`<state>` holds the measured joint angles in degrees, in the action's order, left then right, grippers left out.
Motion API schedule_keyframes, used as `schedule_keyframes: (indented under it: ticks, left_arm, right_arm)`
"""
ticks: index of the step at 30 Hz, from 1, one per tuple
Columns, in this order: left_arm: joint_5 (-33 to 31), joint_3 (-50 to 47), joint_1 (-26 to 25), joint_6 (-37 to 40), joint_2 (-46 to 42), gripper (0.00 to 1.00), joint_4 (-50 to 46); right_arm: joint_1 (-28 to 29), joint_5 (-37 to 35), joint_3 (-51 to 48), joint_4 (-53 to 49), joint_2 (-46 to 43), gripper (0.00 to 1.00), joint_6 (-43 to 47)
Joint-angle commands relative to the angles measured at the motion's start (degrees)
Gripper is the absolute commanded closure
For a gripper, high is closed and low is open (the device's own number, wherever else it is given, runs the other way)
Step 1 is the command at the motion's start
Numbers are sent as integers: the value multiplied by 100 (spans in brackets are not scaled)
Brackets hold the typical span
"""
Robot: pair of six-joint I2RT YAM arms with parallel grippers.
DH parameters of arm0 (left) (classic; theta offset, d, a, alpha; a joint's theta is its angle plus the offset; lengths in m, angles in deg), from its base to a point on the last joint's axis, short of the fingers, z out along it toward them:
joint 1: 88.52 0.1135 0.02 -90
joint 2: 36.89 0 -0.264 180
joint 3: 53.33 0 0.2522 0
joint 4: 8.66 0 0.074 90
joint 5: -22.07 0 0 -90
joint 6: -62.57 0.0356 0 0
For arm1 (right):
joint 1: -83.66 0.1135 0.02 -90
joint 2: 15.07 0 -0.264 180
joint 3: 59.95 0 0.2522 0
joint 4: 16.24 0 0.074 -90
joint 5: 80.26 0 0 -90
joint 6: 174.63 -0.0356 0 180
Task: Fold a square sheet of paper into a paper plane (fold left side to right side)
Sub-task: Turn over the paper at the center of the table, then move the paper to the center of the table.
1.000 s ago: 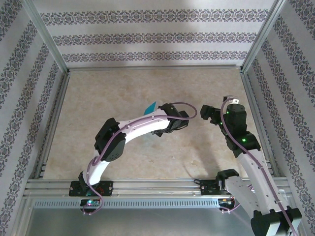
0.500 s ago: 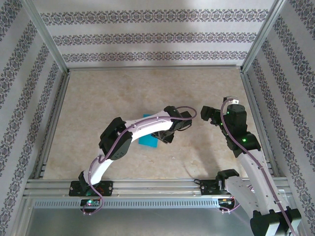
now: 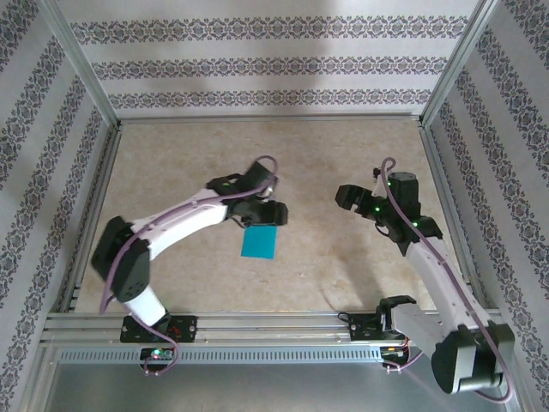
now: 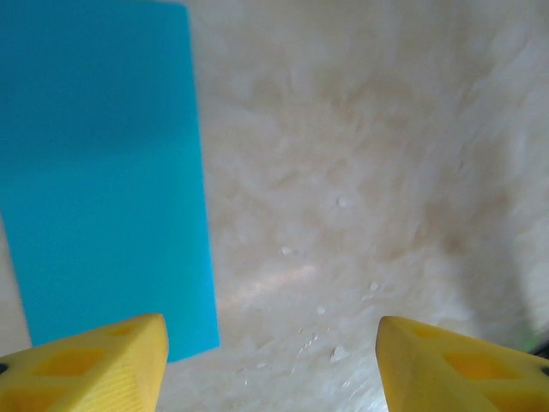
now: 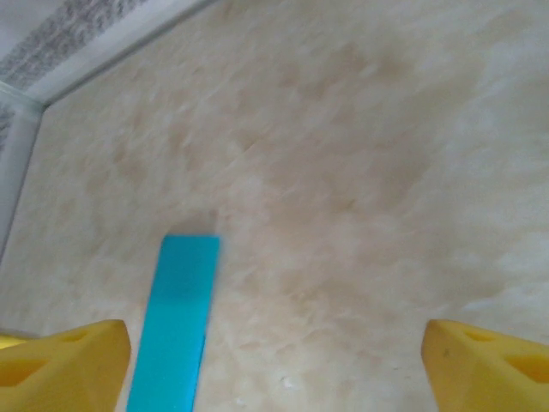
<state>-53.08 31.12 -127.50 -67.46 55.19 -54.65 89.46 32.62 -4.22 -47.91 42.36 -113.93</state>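
Paper down, both grippers off it

We see the square sheet of paper (image 3: pixel 260 243) lying flat (apparently ready for creasing); left gripper (image 4: pixel 270 352) and right gripper (image 5: pixel 274 352) both gape wide, empty.

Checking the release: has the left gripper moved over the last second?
Yes. The left gripper swung round above the table.

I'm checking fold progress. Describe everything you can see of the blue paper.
The sheet of paper is thin, plain teal-blue, a clean-edged rectangle with no wings or point. It lies flat on the beige table near its middle, just ahead of the left gripper, whose open fingers hold nothing; one overlaps its corner in the left wrist view.
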Motion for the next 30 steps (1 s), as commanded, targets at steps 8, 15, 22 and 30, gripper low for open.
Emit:
schedule_keyframes:
  ticks: [8,15,22,30]
  left_arm:
    - [530,-2509,1339,-1292,-1840,35,3084]
    - [589,-2819,1662,-1275,-2172,35,3000]
    - [670,-2955,1783,-1196,-2315,35,2910]
    - [705,-2958,1853,-1052,-2359,36,2729]
  right_arm:
    - [1543,781,-198,1697,1683,54,-1659]
    - [2568,442,220,2494,3232,87,-2253]
    - [2879,209,682,2486,4174,100,-2200]
    - [2921,259,881,2474,4724,100,-2028]
